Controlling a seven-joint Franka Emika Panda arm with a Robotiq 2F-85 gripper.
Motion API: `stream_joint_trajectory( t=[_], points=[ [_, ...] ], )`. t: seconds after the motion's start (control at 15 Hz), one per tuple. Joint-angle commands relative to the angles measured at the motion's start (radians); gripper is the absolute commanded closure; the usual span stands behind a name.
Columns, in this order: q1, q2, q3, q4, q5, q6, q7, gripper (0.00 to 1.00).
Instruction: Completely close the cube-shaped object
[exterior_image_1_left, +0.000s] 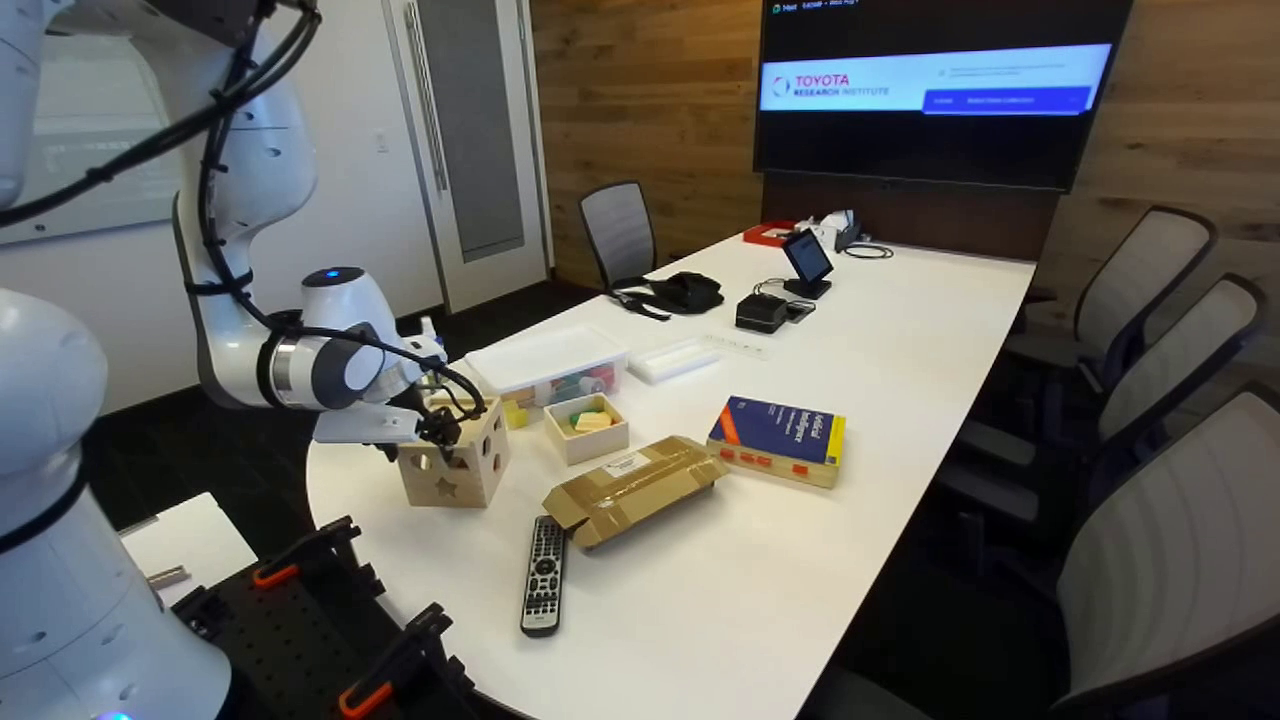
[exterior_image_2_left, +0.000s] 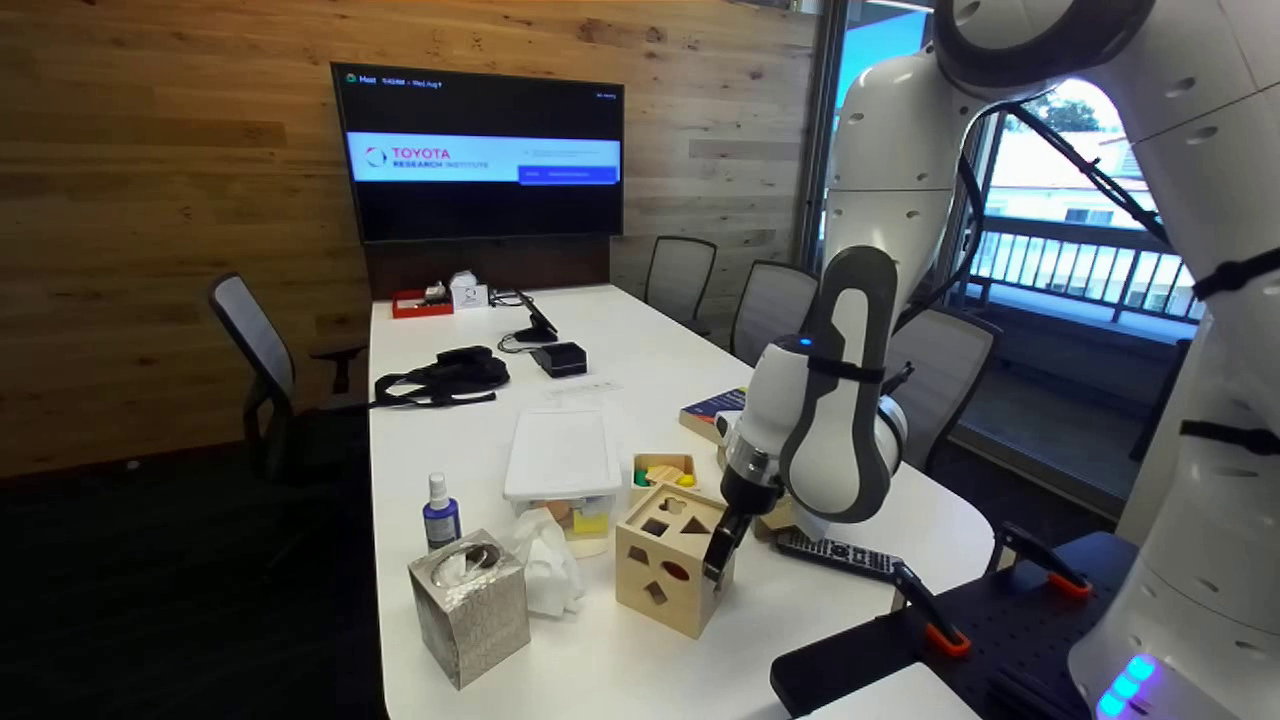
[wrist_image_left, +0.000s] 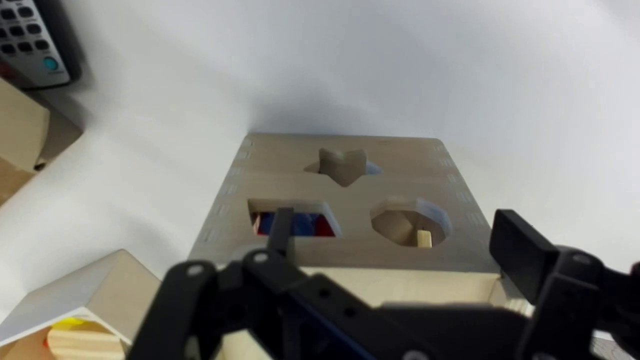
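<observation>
The cube-shaped object, a light-wood box with cut-out holes, stands upright on the table in both exterior views (exterior_image_1_left: 425, 488) (exterior_image_2_left: 652, 568). Its top panel (exterior_image_2_left: 676, 528) lies across the top; I cannot tell whether it sits flush. In the wrist view, the cube face (wrist_image_left: 354, 215) has star, trapezoid and many-sided holes, with blue and red inside the trapezoid. Past its edge shows a paler recess with an inner corner, mostly hidden by the gripper. My gripper (exterior_image_1_left: 420, 450) is open and empty at this face's upper edge (exterior_image_2_left: 716, 570), fingers wide apart (wrist_image_left: 395, 220); contact is unclear.
Near the cube stand a small pale box of blocks (exterior_image_1_left: 573, 445), a white-lidded plastic bin (exterior_image_1_left: 545, 360), a tan carton (exterior_image_1_left: 640, 485), a remote (exterior_image_1_left: 543, 575) and a thick book (exterior_image_1_left: 775, 430). A silver tissue box (exterior_image_2_left: 475, 620) and spray bottle (exterior_image_2_left: 441, 520) stand on its other side.
</observation>
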Motion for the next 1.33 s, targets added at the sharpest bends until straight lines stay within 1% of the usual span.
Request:
stream_joint_trajectory(
  t=[0.0,0.07,0.13,0.27,0.33,0.4,0.6,0.8,0.93,1.0,1.27],
  points=[
    [-0.060,-0.035,0.035,-0.037,-0.026,0.033,-0.032,0.00],
    [-0.121,-0.050,0.084,-0.047,-0.059,0.017,-0.032,0.00],
    [-0.132,-0.062,0.095,-0.055,-0.062,0.009,-0.029,0.00],
    [-0.188,-0.115,0.147,-0.085,-0.086,-0.031,-0.015,0.00],
    [-0.201,-0.140,0.161,-0.097,-0.091,-0.046,-0.015,0.00],
    [-0.206,-0.181,0.173,-0.114,-0.089,-0.072,-0.009,0.00],
    [-0.193,-0.307,0.176,-0.149,-0.072,-0.176,0.000,0.00],
    [-0.222,-0.422,0.206,-0.151,-0.088,-0.310,0.004,0.00],
    [-0.242,-0.462,0.239,-0.131,-0.085,-0.384,0.000,0.00],
    [-0.248,-0.482,0.258,-0.128,-0.040,-0.410,-0.038,0.00],
    [-0.246,-0.525,0.285,-0.118,0.023,-0.466,-0.083,0.00]
  ],
)
